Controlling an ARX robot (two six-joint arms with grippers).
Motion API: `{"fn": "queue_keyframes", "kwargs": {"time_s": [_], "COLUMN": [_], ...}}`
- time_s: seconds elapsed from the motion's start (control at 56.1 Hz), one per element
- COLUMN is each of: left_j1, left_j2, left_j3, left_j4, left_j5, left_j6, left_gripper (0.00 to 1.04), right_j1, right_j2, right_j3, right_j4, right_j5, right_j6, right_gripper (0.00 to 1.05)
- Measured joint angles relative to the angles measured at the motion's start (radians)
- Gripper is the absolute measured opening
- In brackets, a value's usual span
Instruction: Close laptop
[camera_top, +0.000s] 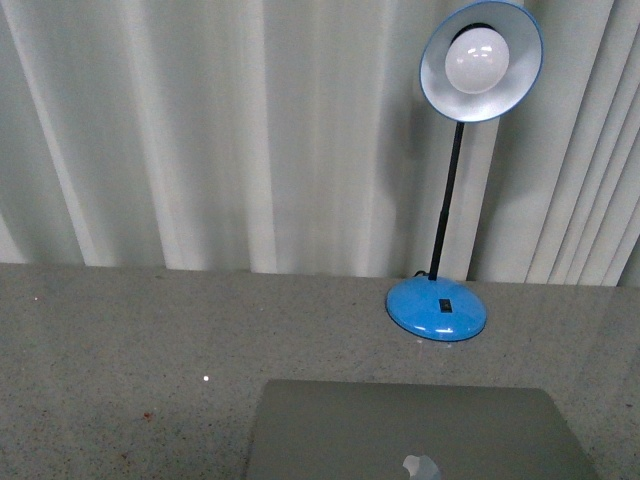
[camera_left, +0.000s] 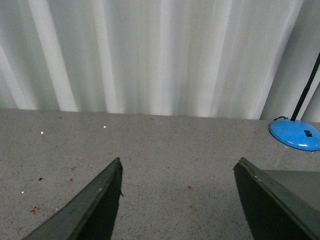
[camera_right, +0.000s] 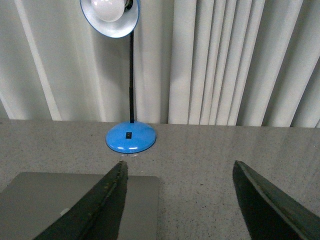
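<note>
Dark grey fingers of the left gripper (camera_left: 177, 172) stand wide apart, holding nothing, over bare speckled worktop (camera_left: 165, 145). Just as wide, the right gripper (camera_right: 178, 175) holds nothing above the laptop (camera_top: 420, 430), whose lid lies flat at the near edge. Beyond its far right corner stands a blue lamp (camera_top: 437, 307); the left side lies open.

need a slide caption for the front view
Closed silver laptop lying lid-up on a speckled grey table, with a blue desk lamp behind it before pale curtains.
</note>
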Motion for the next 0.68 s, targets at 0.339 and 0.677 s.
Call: {"fn": "queue_keyframes", "kwargs": {"time_s": [0.339,0.677], "left_j1": [0.000,0.000], "left_j2": [0.000,0.000], "left_j3": [0.000,0.000], "left_j4": [0.000,0.000], "left_j5": [0.000,0.000], "left_j6": [0.000,0.000], "left_gripper": [0.98,0.98], "right_j1": [0.000,0.000], "right_j2": [0.000,0.000], "right_j3": [0.000,0.000], "right_j4": [0.000,0.000], "right_j5": [0.000,0.000], "right_j6": [0.001,0.001], "right_gripper": [0.97,0.97]}}
